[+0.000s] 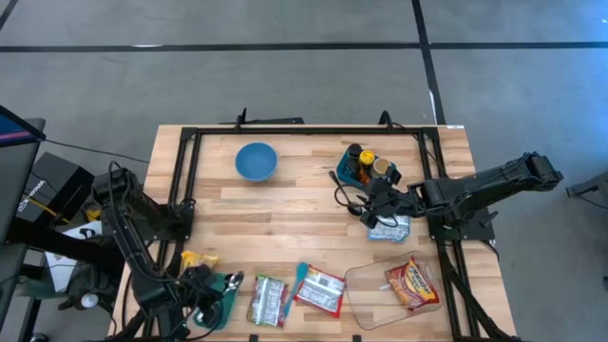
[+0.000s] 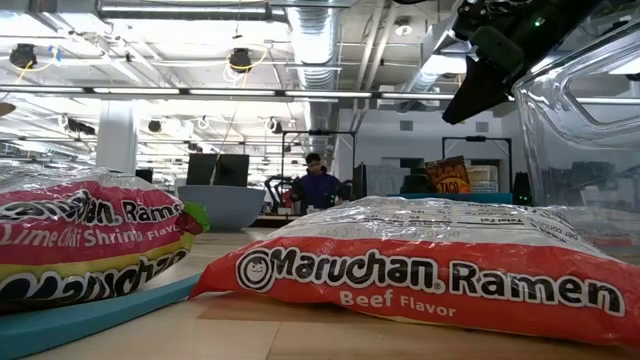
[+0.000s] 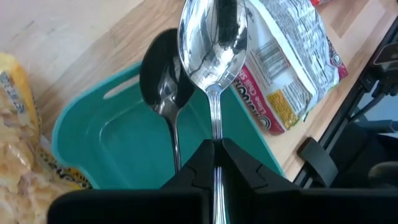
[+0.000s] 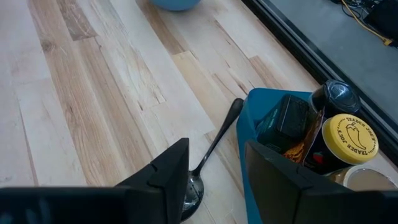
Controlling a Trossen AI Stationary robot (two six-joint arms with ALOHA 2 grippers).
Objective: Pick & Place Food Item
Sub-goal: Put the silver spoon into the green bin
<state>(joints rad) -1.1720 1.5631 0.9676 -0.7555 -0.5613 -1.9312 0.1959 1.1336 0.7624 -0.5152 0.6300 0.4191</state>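
food items: ramen packs lie along the near edge of the surface [image 1: 285,204] — one silver pack [image 1: 268,300], one red pack [image 1: 320,291], and another red pack [image 1: 410,282] on a clear tray [image 1: 366,290]. None is held.
left claw: left claw [image 3: 217,148] is clenched on a metal spoon [image 3: 213,37], held above a teal tray [image 3: 118,134] just left of the silver pack; a dark spoon [image 3: 163,87] lies in that tray.
right claw: right claw [image 4: 214,163] is released, jaws spread, hovering over a black spoon [image 4: 211,149] on the wood, just beside the blue bin [image 4: 264,134] of bottles.
landmark: blue bowl [image 1: 256,161] sits well left of the bin, far side of the surface.
step, my read: right arm looks set to take the black spoon, not food. No food pick has started.
doing it well: centre the jaws across the thin handle, come straight down, keep the bin-side finger off the bin wall. Handle is low and flat, so close right at the wood.
hidden: the spoon bowl is partly under the right claw's finger. In the high view the claw covers the spoon and part of a small pale packet [image 1: 389,229].
hard to tell: yellow bag [image 3: 22,143] beside the teal tray is cut off, contents unclear. Which food item is the target, can't tell.
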